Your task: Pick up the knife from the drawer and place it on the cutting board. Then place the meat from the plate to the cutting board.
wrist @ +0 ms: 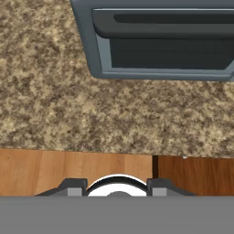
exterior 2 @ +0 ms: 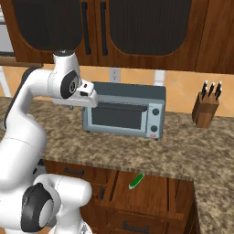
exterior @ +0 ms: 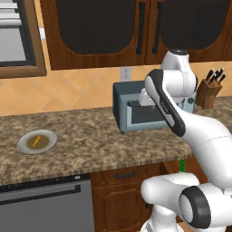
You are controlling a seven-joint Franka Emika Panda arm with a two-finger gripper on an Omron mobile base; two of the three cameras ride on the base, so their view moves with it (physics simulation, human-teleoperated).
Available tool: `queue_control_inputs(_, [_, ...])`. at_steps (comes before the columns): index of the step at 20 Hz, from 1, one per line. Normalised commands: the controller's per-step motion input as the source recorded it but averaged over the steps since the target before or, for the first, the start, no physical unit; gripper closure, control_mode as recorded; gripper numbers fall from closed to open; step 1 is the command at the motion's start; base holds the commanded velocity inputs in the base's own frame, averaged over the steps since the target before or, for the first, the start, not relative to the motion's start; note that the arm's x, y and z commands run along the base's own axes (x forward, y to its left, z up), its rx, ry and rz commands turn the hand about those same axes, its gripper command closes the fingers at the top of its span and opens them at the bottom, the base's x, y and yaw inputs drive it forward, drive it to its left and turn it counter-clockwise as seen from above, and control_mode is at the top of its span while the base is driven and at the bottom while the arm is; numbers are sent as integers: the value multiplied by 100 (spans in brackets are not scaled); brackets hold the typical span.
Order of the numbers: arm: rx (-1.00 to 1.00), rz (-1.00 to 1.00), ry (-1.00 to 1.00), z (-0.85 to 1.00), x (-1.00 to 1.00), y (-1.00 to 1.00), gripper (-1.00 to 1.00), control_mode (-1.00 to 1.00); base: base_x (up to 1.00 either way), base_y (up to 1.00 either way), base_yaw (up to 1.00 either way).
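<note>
Knife (exterior 2: 136, 181) lies in your open drawer (exterior 2: 151, 194) below the counter (exterior 2: 183, 155) edge, space around it; your gripper (wrist: 117, 192), above the counter, holds nothing, jaws partly apart.

White arm (exterior 2: 27, 114) folded high, elbow bent, wrist level, gripper (wrist: 117, 185) pointing straight down, dark fingertips (wrist: 73, 186) parted, holding nothing

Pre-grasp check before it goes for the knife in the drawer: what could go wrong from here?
1. The knife lies at an angle in the open drawer below the counter edge, while the hand is up by the toaster oven; coming down, it could clip either.
2. The meat is a tiny strip on the plate, easy to miss.
</note>
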Motion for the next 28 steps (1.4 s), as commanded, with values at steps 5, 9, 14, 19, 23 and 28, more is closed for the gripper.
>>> queue_control_inputs(5, [0, 0, 0, 0, 0, 0, -100, 100, 0, 0, 0])
queue_control_inputs(9, [0, 0, 0, 0, 0, 0, -100, 100, 0, 0, 0])
queue_control_inputs(14, [0, 0, 0, 0, 0, 0, -100, 100, -26, -9, -2])
queue_control_inputs(19, [0, 0, 0, 0, 0, 0, -100, 100, -37, -7, -29])
queue_control_inputs(23, [0, 0, 0, 0, 0, 0, -100, 100, -31, 6, -41])
queue_control_inputs(28, [0, 0, 0, 0, 0, 0, -100, 100, -13, 49, -47])
